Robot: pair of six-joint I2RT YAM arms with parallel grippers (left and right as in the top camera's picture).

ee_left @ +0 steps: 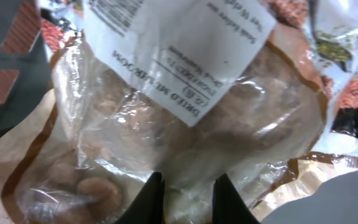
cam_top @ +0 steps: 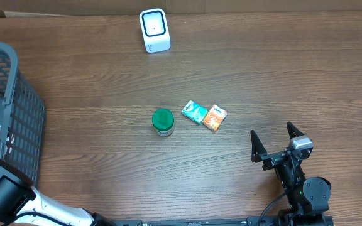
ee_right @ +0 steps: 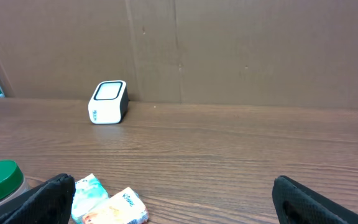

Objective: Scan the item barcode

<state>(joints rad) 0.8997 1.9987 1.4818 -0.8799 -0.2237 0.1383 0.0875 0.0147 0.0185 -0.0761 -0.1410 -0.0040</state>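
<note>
Left hand [ee_left: 188, 190]: clenched on the film of a clear plastic bag of dried mushrooms [ee_left: 185, 118], which is judged to lie inside the grey plastic mesh basket [cam_top: 19, 119].
Right hand [cam_top: 273, 135]: released, spread wide, nothing held.
Done: the item is gripped.
Left: the bag is to be lifted out and presented to the white box-shaped scanner [cam_top: 154, 29] at the far edge; no barcode is made out.
Table [cam_top: 294, 69]: brown wood grain; a green-lidded jar [cam_top: 163, 121], a teal packet [cam_top: 194, 112] and an orange packet [cam_top: 214, 117] are set mid-table.
Room: brown cardboard panels [ee_right: 241, 50] are stood behind.
</note>
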